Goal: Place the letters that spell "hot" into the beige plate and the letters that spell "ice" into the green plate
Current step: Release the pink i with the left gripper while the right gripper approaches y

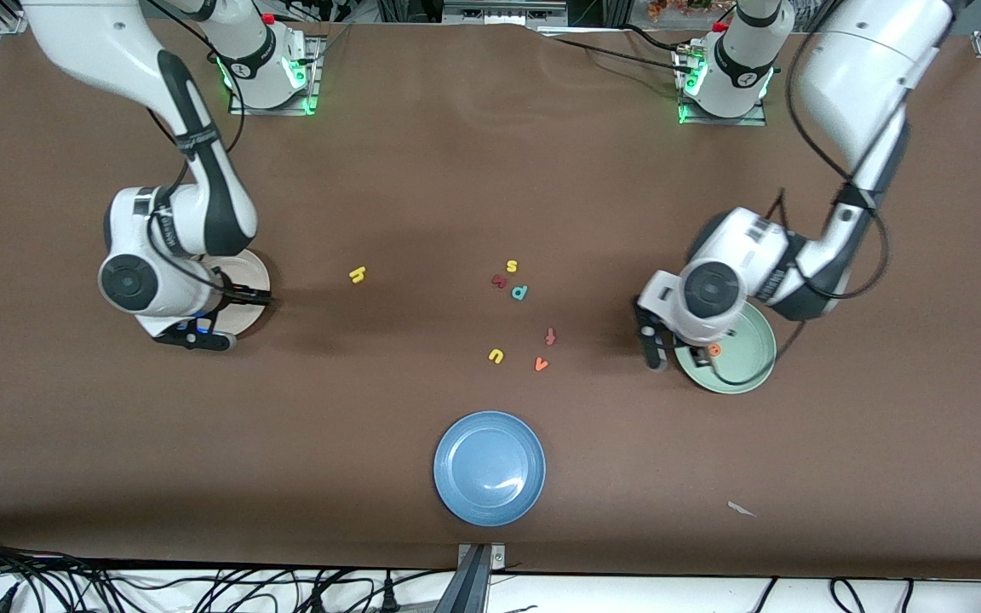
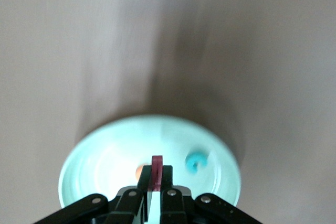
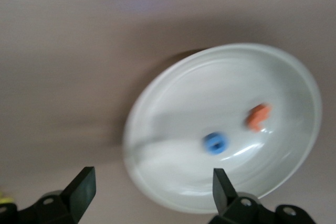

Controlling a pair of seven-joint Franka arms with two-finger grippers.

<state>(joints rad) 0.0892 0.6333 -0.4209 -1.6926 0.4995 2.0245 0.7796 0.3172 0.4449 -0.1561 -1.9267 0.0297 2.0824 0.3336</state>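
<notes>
My left gripper (image 2: 156,176) is shut on the dark red "i" (image 2: 156,163) and hangs over the green plate (image 2: 105,156). In that plate lie the teal "c" (image 2: 196,161) and the orange "e" (image 2: 139,171), the "e" half hidden by a finger. My right gripper (image 3: 152,187) stands open with nothing between its fingers, over the rim of the beige plate (image 3: 210,93). The blue "o" (image 3: 214,143) and the orange "t" (image 3: 258,116) lie in that plate. The yellow "h" (image 1: 358,274) lies on the table between the beige plate (image 1: 257,274) and the loose letters.
Loose letters lie mid-table: a yellow "s" (image 1: 512,266), a dark red letter (image 1: 499,280), a teal "p" (image 1: 519,292), an orange-red "f" (image 1: 551,335), a yellow "u" (image 1: 496,355) and an orange "v" (image 1: 541,364). A blue plate (image 1: 489,466) sits nearest the front camera.
</notes>
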